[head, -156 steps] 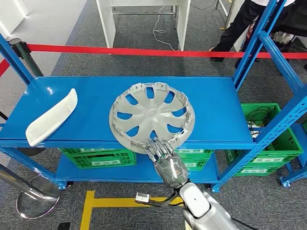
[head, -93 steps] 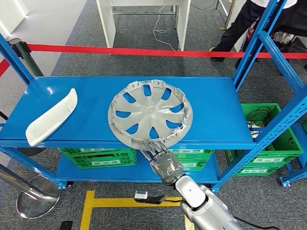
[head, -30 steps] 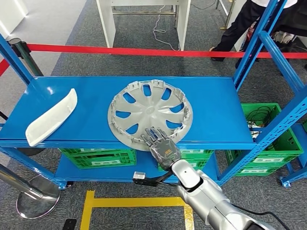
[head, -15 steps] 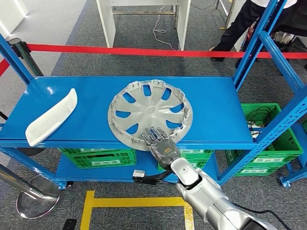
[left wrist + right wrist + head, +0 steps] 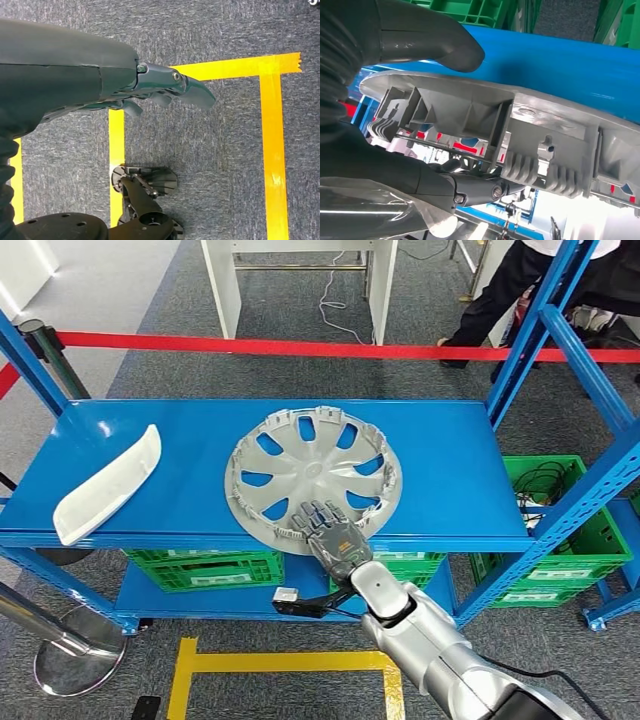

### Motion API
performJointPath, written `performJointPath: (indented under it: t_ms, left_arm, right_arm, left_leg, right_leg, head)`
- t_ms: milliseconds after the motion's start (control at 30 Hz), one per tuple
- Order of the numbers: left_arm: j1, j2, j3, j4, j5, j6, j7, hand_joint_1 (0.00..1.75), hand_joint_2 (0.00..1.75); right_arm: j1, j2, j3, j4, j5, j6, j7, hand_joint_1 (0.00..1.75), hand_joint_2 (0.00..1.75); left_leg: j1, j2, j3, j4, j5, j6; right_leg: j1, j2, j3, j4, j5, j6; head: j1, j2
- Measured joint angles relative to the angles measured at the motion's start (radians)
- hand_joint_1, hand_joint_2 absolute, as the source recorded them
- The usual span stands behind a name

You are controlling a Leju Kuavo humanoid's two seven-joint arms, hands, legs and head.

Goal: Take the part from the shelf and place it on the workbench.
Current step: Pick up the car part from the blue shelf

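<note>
Head view: the silver hubcap (image 5: 313,474) is lying flat mid-shelf (image 5: 453,460), its near rim overhanging the front edge, with the right hand (image 5: 333,538) open at that rim, fingers (image 5: 317,515) lying over the top. Right wrist view: thumb (image 5: 433,42) is clear of one face, darker fingers extended on the other side. Left hand (image 5: 166,87) is hanging over grey carpet, fingers loosely extended, holding nothing.

1. A blue shelf (image 5: 453,465) on blue uprights stands on grey carpet
2. A silver hubcap (image 5: 313,476) lies flat on the top board, its near rim at the front edge
3. A white curved trim piece (image 5: 109,485) lies on the board, well apart from the hubcap
</note>
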Motion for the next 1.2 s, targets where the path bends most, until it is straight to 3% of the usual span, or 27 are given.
performJointPath:
  t_ms: [267,300,400,433,867,1000,1200]
  left_arm:
    - [0.000,0.000,0.000,0.000,0.000,0.000,0.000,0.00,1.75]
    - [0.000,0.000,0.000,0.000,0.000,0.000,0.000,0.00,1.75]
    - [-0.001,0.000,0.000,0.000,0.000,0.000,0.000,0.00,1.75]
    - [-0.001,0.000,-0.001,0.000,0.000,0.000,0.000,0.00,1.75]
    - [-0.004,-0.005,-0.006,0.000,-0.003,0.000,0.001,0.00,1.75]
    - [-0.004,-0.006,-0.006,0.000,0.002,0.002,-0.003,0.00,1.75]
    - [-0.004,-0.006,-0.006,0.000,0.009,0.000,-0.008,0.00,1.75]
  right_arm:
    - [-0.002,0.004,0.000,0.014,0.000,0.000,0.000,0.00,1.75]
    - [-0.002,0.005,0.000,0.015,0.000,0.000,0.000,0.19,1.75]
    - [-0.003,0.006,0.000,0.018,0.000,0.000,0.000,1.50,1.75]
    - [-0.003,0.006,0.000,0.019,0.000,-0.001,0.000,1.75,1.75]
    - [-0.009,0.012,0.002,0.017,0.011,-0.085,0.007,1.75,1.75]
    - [0.033,0.010,0.001,-0.091,0.011,-0.156,0.001,1.75,1.75]
    - [0.101,0.000,0.001,-0.271,0.025,-0.161,-0.005,1.75,1.75]
  left_leg:
    - [0.000,0.000,0.000,0.000,0.000,0.000]
    - [0.000,0.000,0.000,0.000,0.000,0.000]
    - [0.000,0.000,0.000,0.000,0.000,0.000]
    - [0.000,0.000,0.000,0.000,0.000,0.000]
    - [0.000,0.000,0.000,0.000,0.000,0.000]
    - [0.000,0.000,0.000,0.000,0.000,0.000]
    - [0.000,0.000,-0.003,0.000,0.000,0.000]
  right_leg:
    - [0.000,0.000,0.000,0.000,0.000,0.000]
    - [0.000,0.000,0.000,0.000,0.000,0.000]
    - [0.000,0.000,0.000,0.000,0.000,0.000]
    - [0.000,0.000,0.000,0.000,0.000,0.000]
    - [0.000,0.000,0.000,0.000,0.000,0.000]
    - [0.000,0.001,-0.001,0.000,0.000,0.000]
    - [0.000,0.001,-0.003,0.000,0.000,0.000]
  head:
    - [0.000,0.000]
    - [0.000,0.000]
    - [0.000,0.000]
    - [0.000,0.000]
    - [0.000,0.000]
    - [0.000,0.000]
    - [0.000,0.000]
